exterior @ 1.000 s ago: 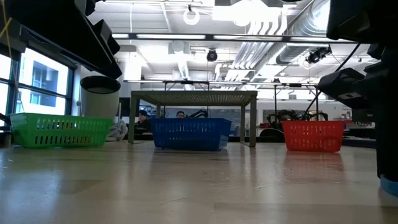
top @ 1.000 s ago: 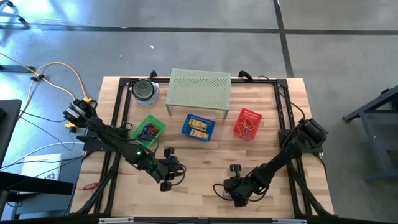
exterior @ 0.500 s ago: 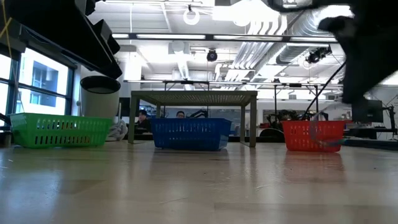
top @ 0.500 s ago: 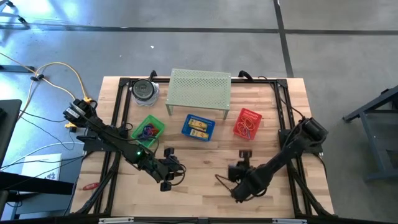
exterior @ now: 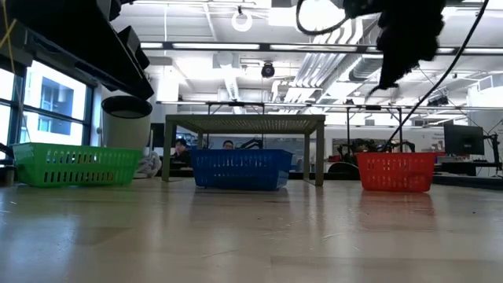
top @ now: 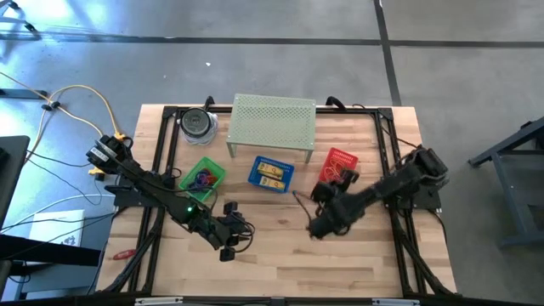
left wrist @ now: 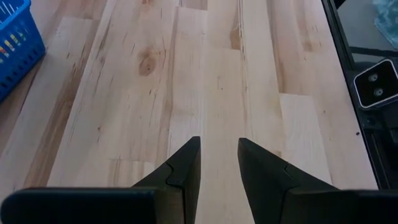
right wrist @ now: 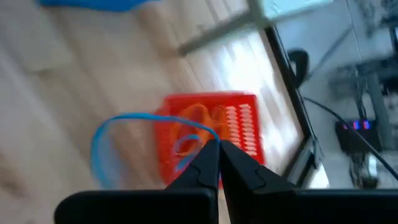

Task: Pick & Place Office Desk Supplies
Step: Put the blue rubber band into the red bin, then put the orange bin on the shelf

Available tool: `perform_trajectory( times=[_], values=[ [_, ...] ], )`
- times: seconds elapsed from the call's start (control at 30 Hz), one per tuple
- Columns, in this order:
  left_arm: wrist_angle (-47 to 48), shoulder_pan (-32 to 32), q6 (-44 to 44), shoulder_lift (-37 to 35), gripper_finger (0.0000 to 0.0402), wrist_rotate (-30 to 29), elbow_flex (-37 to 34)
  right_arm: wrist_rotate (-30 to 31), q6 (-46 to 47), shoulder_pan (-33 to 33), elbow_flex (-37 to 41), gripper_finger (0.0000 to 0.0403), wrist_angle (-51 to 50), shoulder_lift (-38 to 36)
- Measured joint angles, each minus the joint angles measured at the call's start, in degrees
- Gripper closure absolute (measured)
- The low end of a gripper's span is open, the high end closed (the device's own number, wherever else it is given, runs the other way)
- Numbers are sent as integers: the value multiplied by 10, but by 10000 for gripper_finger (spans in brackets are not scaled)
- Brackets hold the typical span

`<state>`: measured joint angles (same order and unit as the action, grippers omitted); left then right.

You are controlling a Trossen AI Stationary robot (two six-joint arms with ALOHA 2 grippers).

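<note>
My right gripper [right wrist: 217,144] is shut on a thin blue band loop [right wrist: 102,146], one of the office desk supplies. It hangs high above the table [top: 280,255], just short of the red basket [top: 340,161], which holds orange bands [right wrist: 199,115]. From the low view the gripper [exterior: 401,35] is near the top, with the loop [exterior: 314,17] beside it. The blue basket [top: 270,174] holds yellow blocks. The green basket [top: 204,177] holds purple and blue loops. My left gripper [left wrist: 219,144] stands open over bare wood at the near left. My right gripper pinches one spot of the blue band's rim [right wrist: 202,134] between its two fingertips. The fingers slant down toward the far side. The band is lifted clear of the table and stands out sideways from the tips as an open loop.
A green perforated shelf [top: 272,123] stands at the far middle, with a round container [top: 197,123] to its left. The three baskets stand in a row in front of it. A black frame [top: 391,153] borders the table. Bare wood [top: 280,263] lies along the near side.
My right gripper has risen from low over the near part of the table and swung toward the far edge, to the red basket. It turned as it went and stayed shut. The blue band came up with it, clear of the wood.
</note>
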<state>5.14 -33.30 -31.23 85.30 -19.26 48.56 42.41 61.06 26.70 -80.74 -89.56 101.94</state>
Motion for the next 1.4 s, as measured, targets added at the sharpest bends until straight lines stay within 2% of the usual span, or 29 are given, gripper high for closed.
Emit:
perform_trajectory(
  times=[0.13,0.43,0.63,0.77,0.93,1.1,1.17,1.3,1.4],
  values=[
    [4,0,-3,0,299,2,0,-1,-3,-56,14,400,-5,-15],
    [4,-9,-18,0,299,14,0,-59,16,-159,118,401,11,-28],
    [4,-20,-18,0,299,14,0,-52,2,-184,155,395,46,-29],
    [4,-21,-31,0,299,14,0,-59,2,-187,158,364,50,-29],
    [4,-21,-37,0,299,13,0,-62,3,-186,158,295,51,-29],
    [4,-21,-41,0,299,13,0,-9,17,-186,158,235,48,-29],
    [4,-21,-42,0,299,12,0,8,30,-186,156,226,36,-29],
    [4,-21,-44,0,299,12,0,5,45,-184,142,222,-5,-29],
    [4,-21,-44,0,299,12,0,-40,23,-172,130,222,7,-42]
  ],
)
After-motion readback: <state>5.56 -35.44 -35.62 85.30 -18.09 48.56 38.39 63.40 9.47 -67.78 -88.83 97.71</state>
